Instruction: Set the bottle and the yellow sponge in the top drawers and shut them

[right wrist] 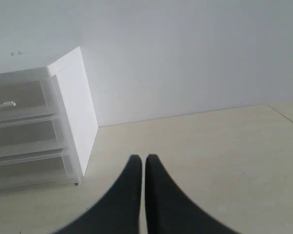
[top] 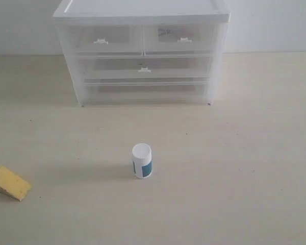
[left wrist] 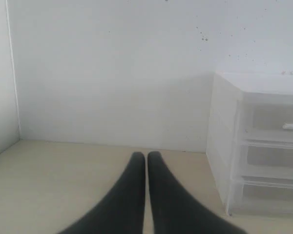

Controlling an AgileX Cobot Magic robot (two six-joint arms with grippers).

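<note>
The bottle [top: 142,161], white with a teal label, stands upright mid-table in the exterior view. Near the left front edge lies the yellow sponge [top: 9,182]. At the back stands the white cabinet [top: 143,10]; its two top drawers, left [top: 108,40] and right [top: 179,38], are pushed in. Neither arm appears in the exterior view. My left gripper [left wrist: 146,157] is shut and empty, off the cabinet's left side [left wrist: 223,146]. Shut and empty too, my right gripper [right wrist: 144,159] hangs off the cabinet's right side [right wrist: 80,112]. Neither wrist view shows the bottle or sponge.
Two full-width drawers [top: 144,68] sit closed below the top pair. A white wall [top: 275,25] runs behind the cabinet, and another wall [left wrist: 0,97] closes off the left side. The pale tabletop [top: 234,168] spreads in front of the cabinet.
</note>
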